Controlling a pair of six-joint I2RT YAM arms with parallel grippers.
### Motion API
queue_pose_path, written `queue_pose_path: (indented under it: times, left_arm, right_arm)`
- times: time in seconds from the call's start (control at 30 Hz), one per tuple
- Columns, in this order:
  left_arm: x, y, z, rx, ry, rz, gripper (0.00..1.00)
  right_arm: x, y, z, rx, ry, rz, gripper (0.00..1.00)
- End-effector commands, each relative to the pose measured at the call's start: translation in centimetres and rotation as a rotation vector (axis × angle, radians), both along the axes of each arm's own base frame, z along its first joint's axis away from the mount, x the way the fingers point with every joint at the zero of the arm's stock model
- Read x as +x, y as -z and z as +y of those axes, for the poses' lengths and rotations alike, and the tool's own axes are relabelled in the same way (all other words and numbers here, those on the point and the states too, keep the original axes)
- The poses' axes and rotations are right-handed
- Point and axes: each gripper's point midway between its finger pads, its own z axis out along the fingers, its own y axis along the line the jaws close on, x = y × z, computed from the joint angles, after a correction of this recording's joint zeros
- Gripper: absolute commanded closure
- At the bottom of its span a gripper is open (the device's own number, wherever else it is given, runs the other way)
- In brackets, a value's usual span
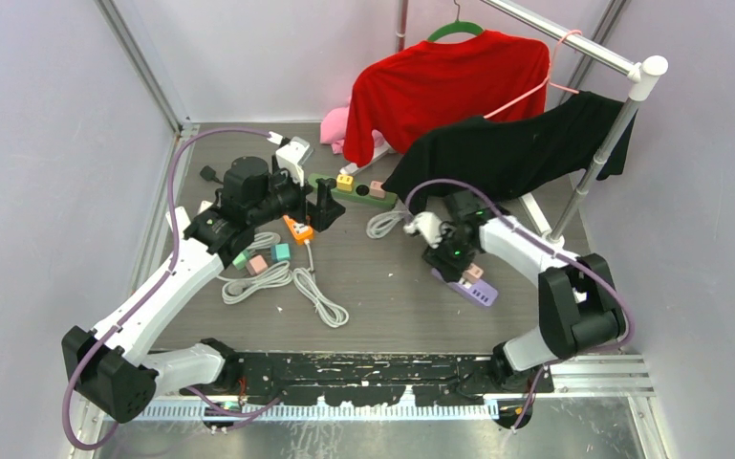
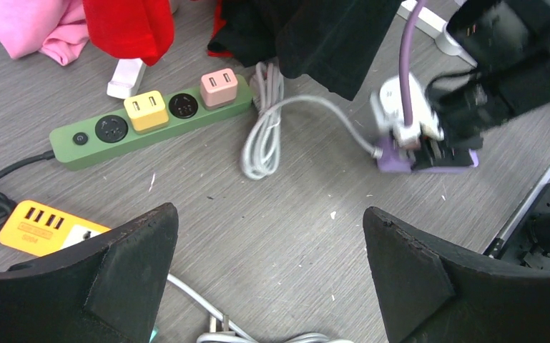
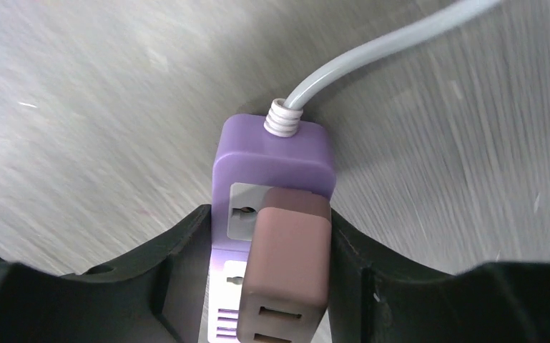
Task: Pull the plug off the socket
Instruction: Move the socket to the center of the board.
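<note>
While seated in purple socket strip [image 3: 272,153], plug [image 3: 286,264] sits between right hand [image 3: 269,229] jaws.

Green pwr strip [image 2: 150,132] flat on tabletop w/ yellow adapter [image 2: 146,111] & pink adapter [image 2: 219,88] plugged in — white cable coil [image 2: 261,136] just beside it. Yellow strip [image 2: 43,227] nearby. Red shirt [image 1: 444,81], black shirt [image 1: 521,148] hang on rack [image 1: 573,43] — pink cloth [image 2: 36,28] at back.

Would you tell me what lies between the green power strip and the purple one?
A coiled white cable lies there on the table, clearest in the left wrist view.
</note>
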Motion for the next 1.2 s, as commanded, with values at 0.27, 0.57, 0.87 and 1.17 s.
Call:
queue_pose_path:
  times: [0.27, 0.57, 0.87, 1.17]
  left_arm:
    - [0.8, -2.7, 2.9, 0.053, -0.117, -0.163, 0.0]
    - [0.8, -2.4, 2.5, 0.043, -0.093, -0.168, 0.0]
    - [-0.5, -3.0, 0.6, -0.03, 0.024, -0.185, 0.0]
    - [-6.6, -3.5, -4.7, -0.196, 0.512, -0.242, 0.1]
  right_arm:
    - [-2.7, -1.1, 14.1, 0.037, -0.397, -0.095, 0.66]
    - [-2.5, -5.7, 12.8, 0.22, -0.27, -0.041, 0.24]
    - [-3.1, -12.4, 10.3, 0.539, -0.208, -0.073, 0.2]
    - [-6.1, -12.4, 8.9, 0.698, -0.405, -0.184, 0.0]
